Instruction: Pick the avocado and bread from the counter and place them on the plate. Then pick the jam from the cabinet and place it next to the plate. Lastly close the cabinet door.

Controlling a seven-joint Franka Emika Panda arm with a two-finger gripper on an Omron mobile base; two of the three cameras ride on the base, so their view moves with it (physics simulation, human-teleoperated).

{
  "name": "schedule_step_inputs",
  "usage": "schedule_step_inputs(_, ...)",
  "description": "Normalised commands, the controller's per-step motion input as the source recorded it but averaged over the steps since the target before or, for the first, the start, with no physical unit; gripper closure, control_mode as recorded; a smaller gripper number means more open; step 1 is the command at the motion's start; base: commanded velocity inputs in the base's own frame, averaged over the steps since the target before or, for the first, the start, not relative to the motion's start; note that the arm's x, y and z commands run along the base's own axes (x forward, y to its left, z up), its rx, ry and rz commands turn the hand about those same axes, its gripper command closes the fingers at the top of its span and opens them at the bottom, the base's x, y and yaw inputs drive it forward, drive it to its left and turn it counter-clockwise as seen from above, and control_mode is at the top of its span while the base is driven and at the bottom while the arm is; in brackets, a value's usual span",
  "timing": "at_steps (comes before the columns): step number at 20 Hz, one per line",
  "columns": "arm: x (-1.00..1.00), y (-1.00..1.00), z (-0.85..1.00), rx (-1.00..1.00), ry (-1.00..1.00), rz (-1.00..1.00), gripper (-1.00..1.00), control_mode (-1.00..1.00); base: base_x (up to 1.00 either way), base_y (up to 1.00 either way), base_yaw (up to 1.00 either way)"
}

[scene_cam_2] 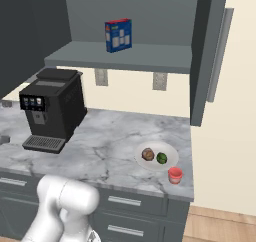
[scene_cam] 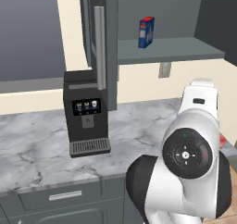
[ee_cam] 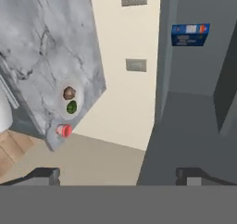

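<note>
Marble, white with grey veins, made the long counter (scene_cam_2: 110, 141). On its left stood a black coffee machine (scene_cam_2: 50, 113). Above the middle, the dark grey cabinet (scene_cam_2: 125, 56) had its doors open, and a blue-and-red box (scene_cam_2: 118, 35) stood upright on its shelf. Further right, near the counter's end, lay the pale plate (scene_cam_2: 169, 162). The brown bread (scene_cam_2: 147, 154) and the green avocado (scene_cam_2: 161, 158) sat on the plate side by side, bread on the left. The red jam (scene_cam_2: 175, 175) stood on the counter just beside the plate, close to the front edge. The right cabinet door (scene_cam_2: 202, 51) hung open above them. The end effector (ee_cam: 118, 174) was spread wide and held nothing; in the hand view its two dark tips stood far apart, in front of the door.
</note>
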Motion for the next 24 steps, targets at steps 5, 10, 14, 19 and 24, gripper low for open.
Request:
schedule_step_inputs(5,-0.15,0.80,0.08,-0.28,-0.01,-0.02,-1.00,-1.00,0.00,0.00,0.00)
schedule_step_inputs(10,0.09,0.89,0.00,-0.33,0.00,-0.04,-1.00,-1.00,0.00,0.00,0.00)
schedule_step_inputs(14,0.04,0.86,0.03,-0.25,0.00,-0.10,-1.00,-1.00,0.00,0.00,0.00)
schedule_step_inputs(19,0.08,0.77,0.03,-0.18,0.00,-0.12,-1.00,-1.00,0.00,0.00,0.00)
schedule_step_inputs(24,0.35,0.67,0.00,-0.14,0.01,-0.16,-1.00,-1.00,0.00,0.00,0.00)
